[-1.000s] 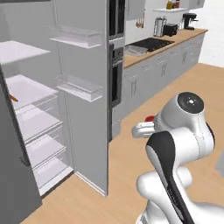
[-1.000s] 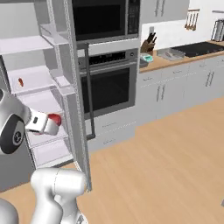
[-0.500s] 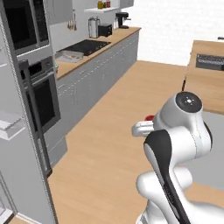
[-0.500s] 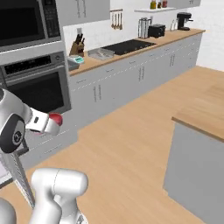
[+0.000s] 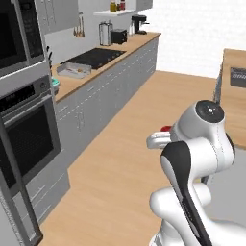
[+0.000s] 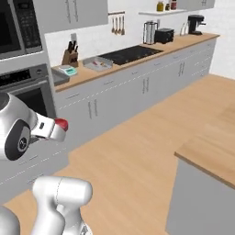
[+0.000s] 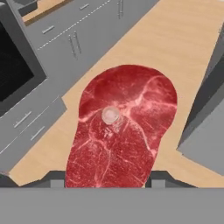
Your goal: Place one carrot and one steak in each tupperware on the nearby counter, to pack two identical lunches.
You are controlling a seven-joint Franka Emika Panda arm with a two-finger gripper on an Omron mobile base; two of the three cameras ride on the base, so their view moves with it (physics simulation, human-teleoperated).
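Red steak (image 7: 122, 127) sits clamped between the gripper (image 7: 105, 177) fingers, held in the air above the wood floor. The step is carrying. Next, the base must reach the counter (image 5: 236, 91) and find a tupperware.

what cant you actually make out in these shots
- Gripper finger tips: in the hand view the steak covers them, so the contact isn't visible.
- Steak in the left base view: a red sliver, the rest behind the arm.
- Tupperware on the counter: beside the stovetop in the left base view; contents can't be told.
- Tray by the stovetop: its contents are too small in the right base view.
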